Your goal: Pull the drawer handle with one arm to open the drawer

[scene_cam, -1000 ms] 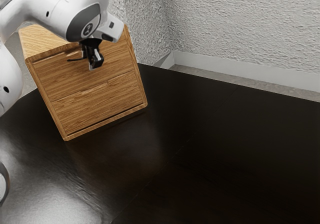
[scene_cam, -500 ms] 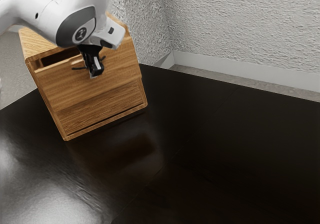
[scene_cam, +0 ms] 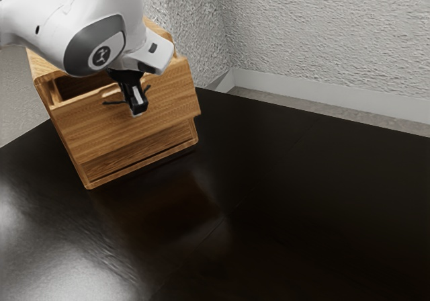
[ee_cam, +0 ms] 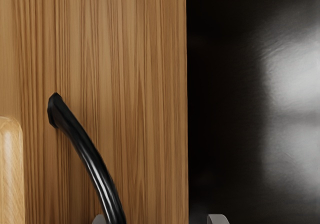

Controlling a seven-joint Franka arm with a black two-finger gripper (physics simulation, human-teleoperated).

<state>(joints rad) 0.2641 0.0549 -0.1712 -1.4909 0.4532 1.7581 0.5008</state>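
Drawer is the top one in the cabinet, which sits at 10 o'clock on the tabletop in the exterior view. It's partly out: there's an open gap behind its front, and the front overhangs the cabinet face below. Handle is a thin black arched bar on that front, and the hand is on it at about mid-span. Hand looks spread, not pinching. In the wrist view the two fingertips stand apart, with the bar just beside one and well clear of the other. We read that as a hook pull, not a clamp.

Handling, our guess: a wooden box on a straight slide, stiff, fairly light, one axis only. The bar is rigid and smooth, so it can slip along a finger. Best hold is mid-bar, where the arch stands furthest off the wood. If we pull off-axis, the drawer may bind or drag the cabinet across the glossy tabletop.

Room: the pull line runs toward 4 o'clock, over open dark tabletop all that way. Wall is at 12 to 1 o'clock, well apart from the path. Arm hangs over the cabinet at 11. We judge there's more travel left.
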